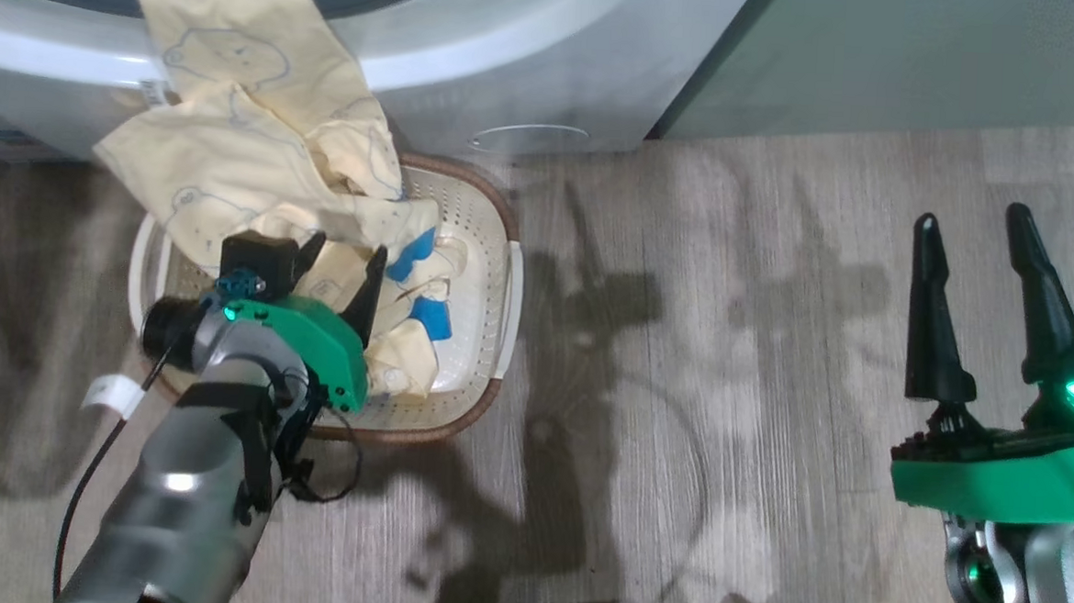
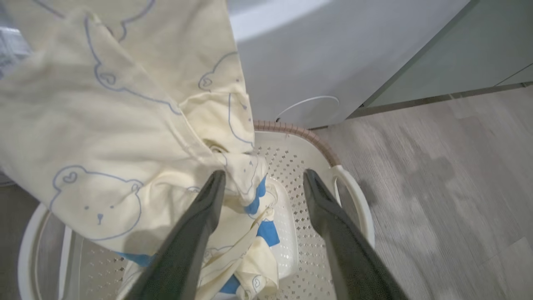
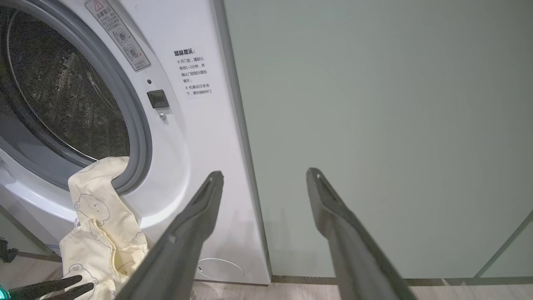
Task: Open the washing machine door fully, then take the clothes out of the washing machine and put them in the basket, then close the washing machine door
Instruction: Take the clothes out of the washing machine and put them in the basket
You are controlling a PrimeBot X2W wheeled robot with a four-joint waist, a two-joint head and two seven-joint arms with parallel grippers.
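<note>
Pale-yellow clothes (image 1: 233,139) printed with bear faces hang out of the washing machine (image 1: 549,72) and down into the cream basket (image 1: 494,244) in front of it. A blue piece (image 1: 430,319) lies among them in the basket. My left gripper (image 1: 346,268) hovers over the basket, open. In the left wrist view a fold of the clothes (image 2: 104,137) rests against its left finger (image 2: 208,204), above the basket (image 2: 300,131). My right gripper (image 1: 972,217) stands open and empty at the far right above the floor. The right wrist view shows the clothes (image 3: 104,200) trailing from the drum opening (image 3: 62,96). The washing machine door is out of view.
Pale green cabinets (image 1: 880,62) stand right of the washer, and in the right wrist view the cabinet (image 3: 374,125) is directly ahead of my right gripper (image 3: 264,173). Wood-look floor (image 1: 728,348) stretches between the basket and my right arm.
</note>
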